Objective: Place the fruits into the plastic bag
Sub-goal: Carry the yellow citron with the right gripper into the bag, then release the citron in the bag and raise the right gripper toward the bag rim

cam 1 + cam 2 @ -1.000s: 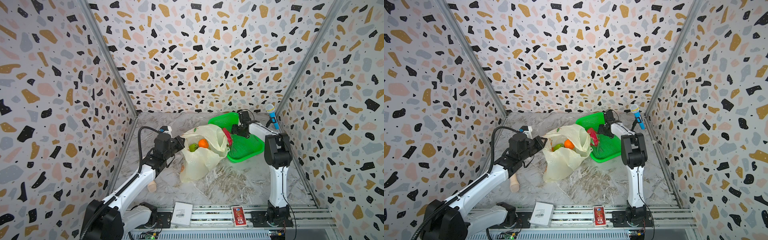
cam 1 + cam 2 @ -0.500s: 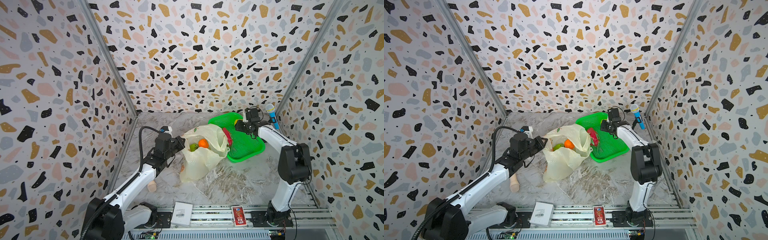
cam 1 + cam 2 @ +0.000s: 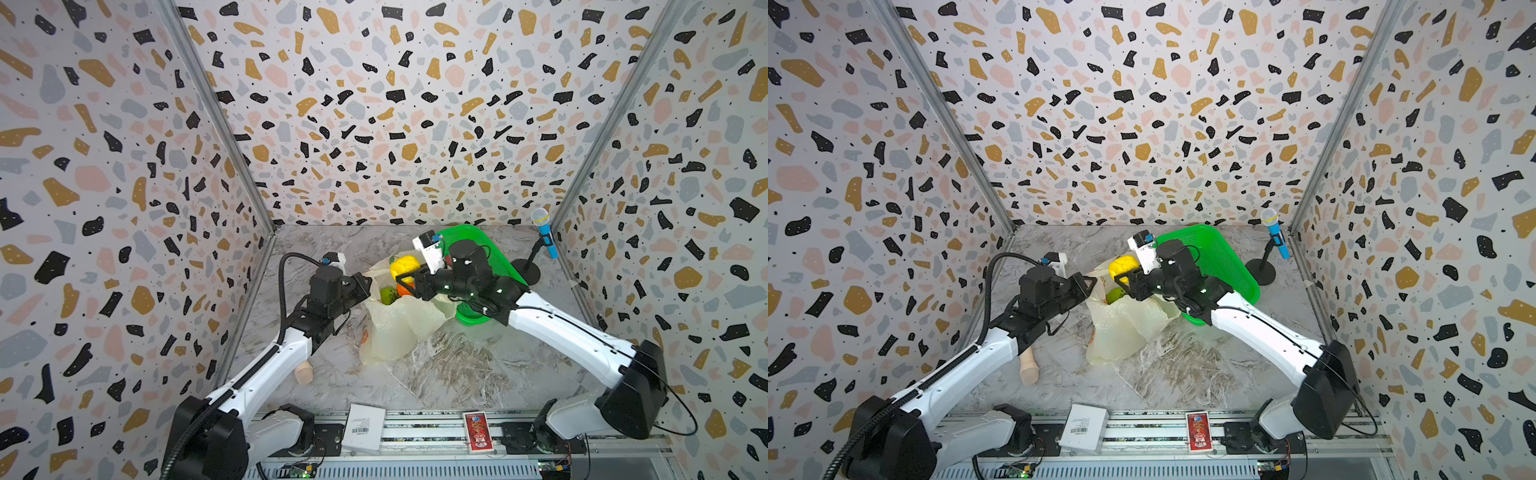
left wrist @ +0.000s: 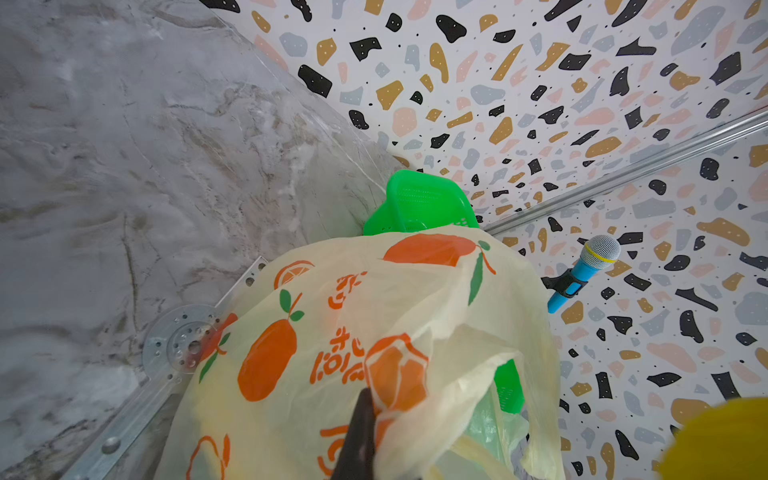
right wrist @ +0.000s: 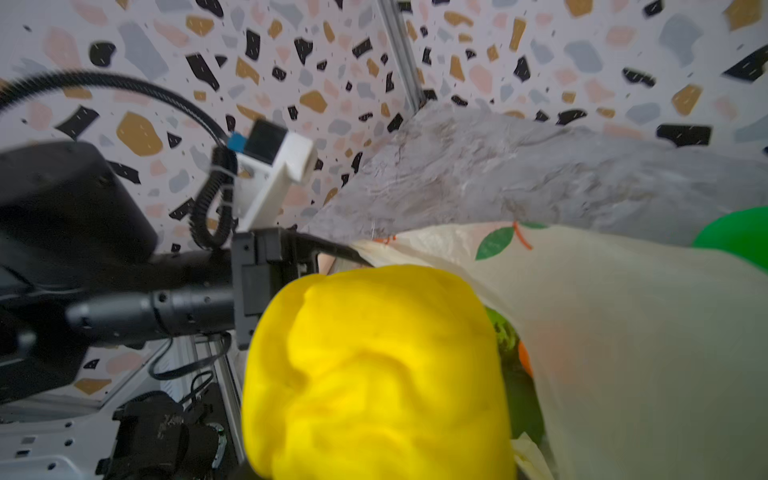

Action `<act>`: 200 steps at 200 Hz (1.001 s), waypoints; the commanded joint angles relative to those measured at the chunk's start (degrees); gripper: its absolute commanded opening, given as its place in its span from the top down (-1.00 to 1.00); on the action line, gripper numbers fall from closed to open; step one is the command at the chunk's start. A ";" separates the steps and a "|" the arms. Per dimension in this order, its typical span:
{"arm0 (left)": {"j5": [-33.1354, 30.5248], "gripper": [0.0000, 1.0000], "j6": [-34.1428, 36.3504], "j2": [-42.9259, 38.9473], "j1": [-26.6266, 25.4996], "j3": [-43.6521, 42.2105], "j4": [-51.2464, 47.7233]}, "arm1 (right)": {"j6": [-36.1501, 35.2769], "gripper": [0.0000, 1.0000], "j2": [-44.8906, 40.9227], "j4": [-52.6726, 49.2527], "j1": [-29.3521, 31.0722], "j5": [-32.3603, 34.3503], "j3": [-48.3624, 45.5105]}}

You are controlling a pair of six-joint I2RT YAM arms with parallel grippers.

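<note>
Here, yellow fruit (image 3: 404, 265) between right fingers (image 3: 415, 279).

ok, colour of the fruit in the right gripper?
Bright yellow: the lumpy toy fruit shows best in the right wrist view.

Lighting is bright, even and diffuse in all views. Shadows under the arms on the marble tabletop (image 3: 436, 374) are soft and short, and the surface carries a faint sheen. Both top views are sharp, with wall edges bowing slightly. Left wrist view: plastic bag (image 4: 374, 299) crisp, light passing through. Right wrist view: yellow fruit (image 5: 374, 374) close and blurred, background soft.
</note>
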 commanded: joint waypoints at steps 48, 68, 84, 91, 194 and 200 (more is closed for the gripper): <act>1.12 1.00 0.94 -2.11 0.29 2.33 0.78 | 1.48 0.05 10.22 -6.13 0.37 3.56 6.66; 1.25 1.00 1.03 -2.10 0.26 2.33 0.91 | 3.08 -0.08 13.43 -7.31 -2.51 4.25 10.19; 1.38 1.00 1.08 -2.18 0.29 2.24 1.01 | 3.14 -0.60 15.34 -7.23 -4.04 4.56 12.57; 1.35 1.00 1.05 -2.15 0.30 2.23 1.01 | 2.46 -0.99 15.95 -7.78 -4.32 4.13 13.86; 0.68 1.00 1.05 -1.45 0.23 2.06 1.40 | -8.73 -0.98 -11.16 -1.25 -2.93 4.15 -0.20; 0.60 1.00 1.05 -1.40 0.25 2.01 1.35 | -8.80 -0.98 -13.29 -0.50 -3.93 4.03 -1.07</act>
